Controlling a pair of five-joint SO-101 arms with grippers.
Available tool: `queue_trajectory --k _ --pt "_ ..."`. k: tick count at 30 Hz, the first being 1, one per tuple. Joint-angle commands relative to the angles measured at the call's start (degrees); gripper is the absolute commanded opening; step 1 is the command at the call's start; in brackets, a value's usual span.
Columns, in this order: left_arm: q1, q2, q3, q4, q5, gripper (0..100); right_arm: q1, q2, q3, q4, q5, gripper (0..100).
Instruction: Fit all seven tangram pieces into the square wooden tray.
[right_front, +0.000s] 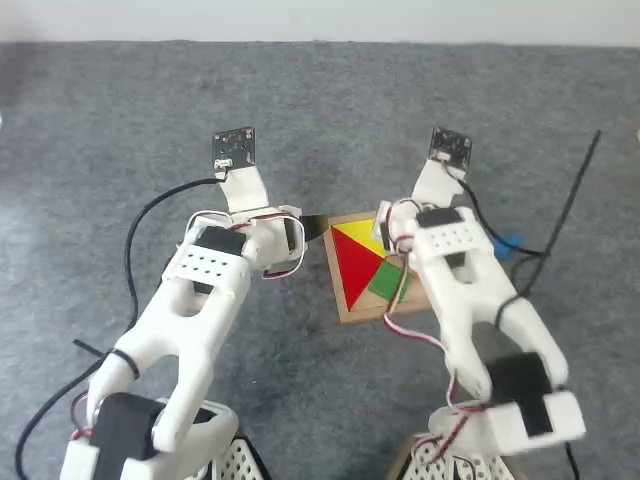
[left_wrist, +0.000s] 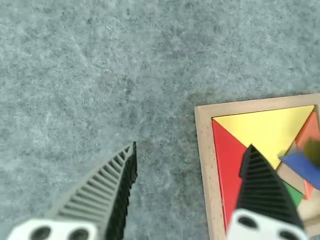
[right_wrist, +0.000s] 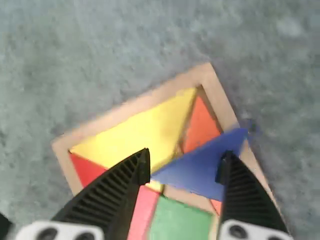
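Locate the square wooden tray (right_front: 365, 315) on the grey felt (right_front: 120, 120). Note the yellow triangle (right_wrist: 145, 132), red triangle (left_wrist: 227, 160), orange parallelogram (right_wrist: 200, 125) and green square (right_wrist: 180, 220) seated inside; treat the red triangle (right_wrist: 145, 210) as partly hidden behind a finger (right_wrist: 115, 195). Observe the right gripper (right_wrist: 185, 152) clamped on the blue triangle (right_wrist: 200, 167), held over the tray, one tip past the rim. Observe the left gripper (left_wrist: 192, 146) spread wide, empty, straddling the rim. Expect part of the tray covered by the right arm (right_front: 470, 280) in the high view.
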Motion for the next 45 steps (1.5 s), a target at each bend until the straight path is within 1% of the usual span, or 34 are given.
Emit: queue_trajectory --k 1,5,9,11,14,17,21,27,29,33,37,41,45 --pt "0.4 -2.0 -0.5 0.1 -0.6 32 -2.9 4.0 -6.5 -0.7 -1.1 22.2" --pt "0.5 -2.0 -0.5 0.1 -0.6 32 -4.8 5.1 -10.8 0.4 -1.0 27.7" --pt "0.5 -2.0 -0.5 0.1 -0.6 32 -3.6 2.8 -14.2 6.5 -0.9 28.1" --pt "0.5 -2.0 -0.5 0.1 -0.6 32 -2.9 1.6 -14.8 7.8 -0.9 28.1" --pt "0.5 -2.0 -0.5 0.1 -0.6 32 -3.3 0.9 -15.0 6.2 -1.1 28.1" --pt "0.5 -2.0 -0.5 0.1 -0.6 32 -5.8 2.4 -14.9 2.3 -1.1 28.1" --pt "0.5 -2.0 -0.4 0.1 -0.6 32 -8.9 6.3 -16.7 0.6 -1.0 28.1" --pt "0.4 -2.0 1.6 -3.1 -0.6 32 -7.9 12.6 -17.7 0.8 -0.9 28.1" --pt "0.4 -2.0 1.6 -3.1 -0.6 32 -7.5 13.4 -17.9 3.2 -0.9 28.1" --pt "0.4 -2.0 1.6 -3.1 -0.6 32 -7.9 11.8 -17.9 7.3 -0.9 28.1" --pt "0.4 -2.1 1.5 -3.0 -0.6 32 -7.4 9.9 -17.8 7.7 -0.4 28.1" --pt "0.4 -2.1 1.5 -2.9 -0.6 32 -7.4 7.4 -17.9 9.6 2.1 28.1" --pt "0.4 -2.1 1.5 -2.9 -0.6 32 -7.4 1.6 -17.7 10.6 2.2 28.1"
